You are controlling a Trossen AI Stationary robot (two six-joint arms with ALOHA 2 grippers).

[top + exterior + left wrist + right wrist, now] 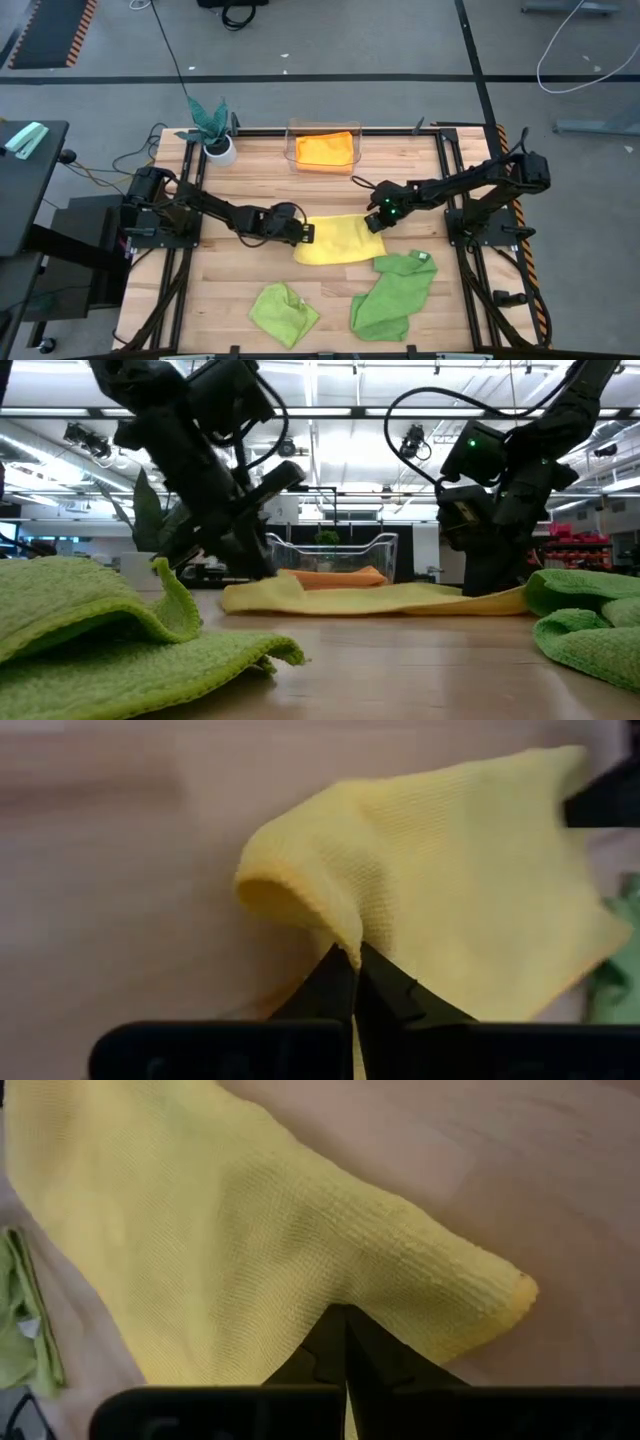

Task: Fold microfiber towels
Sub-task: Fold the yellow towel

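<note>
The yellow towel [340, 240] lies in the middle of the table. My left gripper [303, 233] is shut on its left end, my right gripper [377, 222] on its far right corner. The orange towel [325, 149] lies in a clear bin [292, 140] at the far edge. The lime green towel [283, 311] lies crumpled near the front. The larger mid-green towel [392, 293] with a white tag [421, 256] lies bunched at the front right. My left gripper pinches the yellow towel's left edge [345, 935] between its two fingers, coming down at a slant from the table's left. The cloth there is raised in a hump; the rest lies on the table. My right gripper pinches the towel's edge by its far right corner [345, 1295] between its two fingers, coming from the right. The corner is raised a little; the rest lies on the table.
A teal-leaved plant in a white pot [218, 148] stands at the far left corner. Bare wood [240, 270] lies between the yellow towel and the lime green one.
</note>
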